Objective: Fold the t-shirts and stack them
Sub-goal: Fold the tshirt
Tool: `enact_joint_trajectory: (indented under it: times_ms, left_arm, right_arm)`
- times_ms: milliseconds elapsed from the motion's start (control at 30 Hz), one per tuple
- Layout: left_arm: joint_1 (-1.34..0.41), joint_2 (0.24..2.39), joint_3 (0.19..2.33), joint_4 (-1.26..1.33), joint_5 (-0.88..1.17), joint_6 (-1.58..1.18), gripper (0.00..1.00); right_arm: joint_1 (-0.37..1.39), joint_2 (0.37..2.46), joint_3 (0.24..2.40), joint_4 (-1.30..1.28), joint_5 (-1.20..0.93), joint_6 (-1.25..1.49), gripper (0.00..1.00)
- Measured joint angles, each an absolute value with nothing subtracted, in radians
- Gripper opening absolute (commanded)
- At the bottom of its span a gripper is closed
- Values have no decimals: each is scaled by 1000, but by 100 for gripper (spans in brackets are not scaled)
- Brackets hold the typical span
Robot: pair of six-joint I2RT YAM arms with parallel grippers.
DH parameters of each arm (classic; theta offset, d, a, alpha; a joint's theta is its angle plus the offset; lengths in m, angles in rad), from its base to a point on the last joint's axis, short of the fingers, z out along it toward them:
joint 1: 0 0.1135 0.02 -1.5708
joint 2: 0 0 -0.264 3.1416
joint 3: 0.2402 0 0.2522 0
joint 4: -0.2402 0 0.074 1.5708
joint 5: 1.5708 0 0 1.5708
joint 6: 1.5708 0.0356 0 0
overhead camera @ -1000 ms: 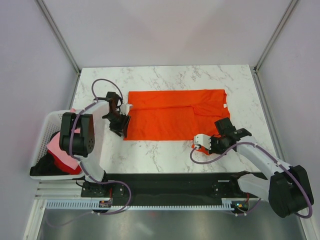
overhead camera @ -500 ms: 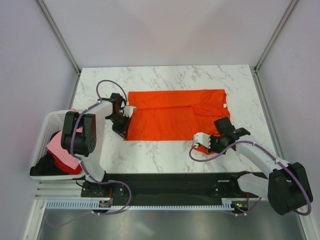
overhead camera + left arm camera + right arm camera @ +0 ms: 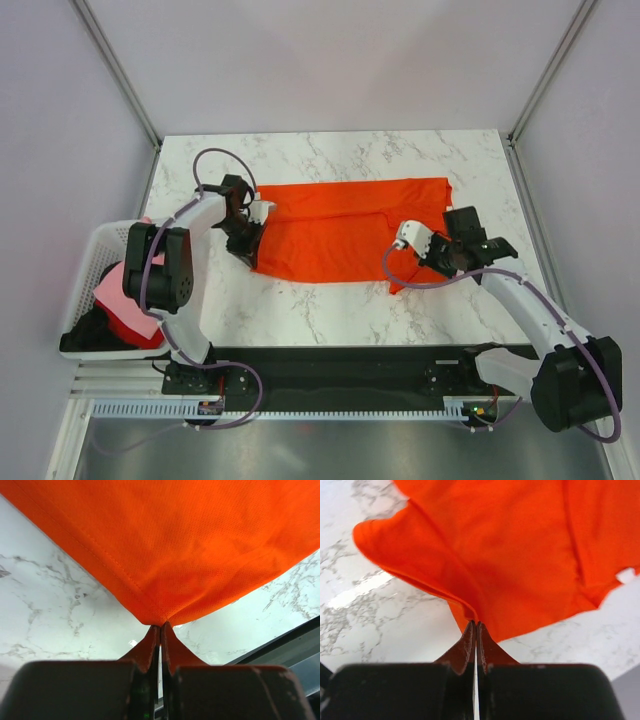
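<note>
A bright orange t-shirt [image 3: 345,230] lies spread across the marble table, its white neck label [image 3: 452,211] at the right end. My left gripper [image 3: 251,260] is shut on the shirt's near left corner. In the left wrist view the cloth [image 3: 190,545] fans out from the closed tips of that gripper [image 3: 160,626], just above the marble. My right gripper [image 3: 432,264] is shut on the near right corner and holds it raised, so a fold of cloth [image 3: 520,545] hangs from this gripper [image 3: 476,622]. More t-shirts, pink [image 3: 112,290], red [image 3: 140,330] and black [image 3: 90,335], are piled in the basket.
A white lattice basket [image 3: 95,250] stands off the table's left edge, beside the left arm. Bare marble [image 3: 320,155] shows behind the shirt and a strip of marble [image 3: 320,310] in front of it. Frame posts rise at both back corners.
My left gripper has closed on the shirt's near left corner. My right gripper, still shut, has lifted the near right corner and carried it away from the front edge.
</note>
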State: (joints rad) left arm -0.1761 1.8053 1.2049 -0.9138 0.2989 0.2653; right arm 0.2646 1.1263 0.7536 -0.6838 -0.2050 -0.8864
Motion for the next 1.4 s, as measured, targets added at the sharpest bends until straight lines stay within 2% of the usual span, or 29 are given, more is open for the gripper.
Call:
enact_joint_trajectory:
  times_ms: [167, 433, 1233, 1333, 1367, 1400]
  left_arm:
    - [-176, 1806, 1295, -942, 317, 265, 2]
    - [-176, 1872, 1474, -981, 322, 266, 2]
    - [-120, 2096, 1735, -1029, 304, 265, 2]
    - [-115, 2124, 1760, -1037, 292, 265, 10]
    - [-114, 2129, 1765, -1038, 289, 264, 22]
    - [-112, 2134, 1768, -1039, 287, 260, 28]
  right_arm:
    - [214, 1161, 883, -652, -186, -851, 0]
    - [142, 1342, 1058, -572, -159, -812, 0]
    - [127, 1777, 1401, -398, -99, -752, 0]
    - [127, 1819, 1439, -390, -96, -745, 1]
    - [127, 1831, 1447, -387, -95, -741, 10]
    - [127, 1846, 1459, -386, -90, -733, 17]
